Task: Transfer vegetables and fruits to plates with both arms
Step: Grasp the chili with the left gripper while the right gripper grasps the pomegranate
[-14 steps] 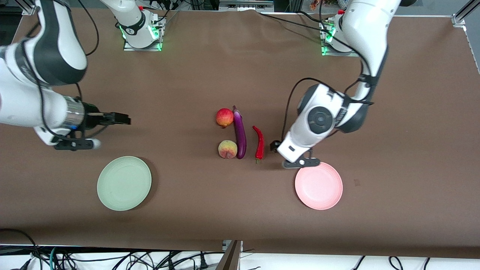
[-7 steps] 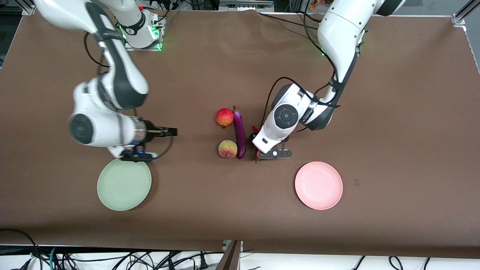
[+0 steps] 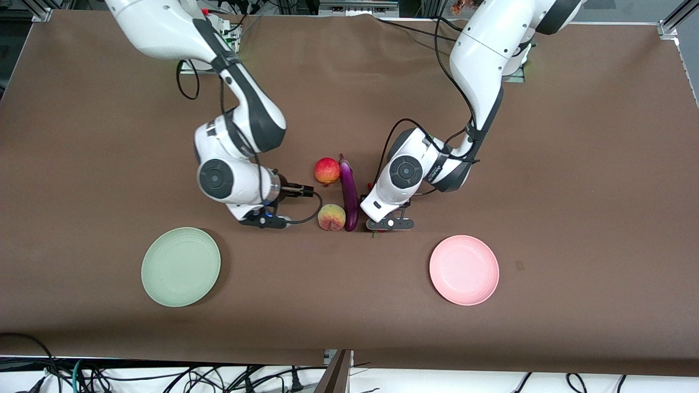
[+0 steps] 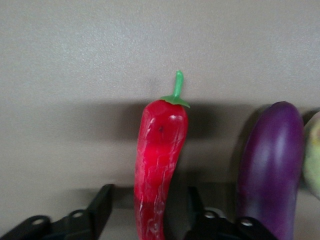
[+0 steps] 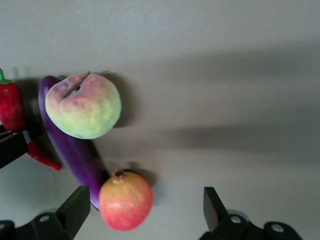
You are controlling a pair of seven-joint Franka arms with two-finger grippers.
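The brown table (image 3: 573, 164) carries a tight cluster of produce at its centre, with wide bare surface toward both ends and along the edge nearest the front camera.

The purple eggplant (image 3: 348, 192) lies lengthwise, running toward and away from the front camera. The red pomegranate-like fruit (image 3: 327, 171) sits just beside its farther end, on the side toward the right arm's end of the table. The peach (image 3: 331, 217) sits just beside its nearer end on that same side, apparently touching it. The two fruits are apart from each other.

The red chili pepper (image 4: 159, 165) lies beside the eggplant toward the left arm's end, with a narrow gap between them. In the front view it is almost wholly hidden under the left wrist.

The left gripper (image 4: 150, 212) is down at the chili. One finger stands on each side of the pepper's body, close to it; whether they are pressing it cannot be told.

The right gripper (image 3: 303, 190) is raised above the table beside the two fruits, on the side toward the right arm's end of the table. Its fingers (image 5: 75, 210) are spread wide and hold nothing.

The pale green plate (image 3: 181, 266) lies toward the right arm's end, and the pale pink plate (image 3: 464, 269) toward the left arm's end. Both are nearer the front camera than the produce, well apart from it, and contain nothing.
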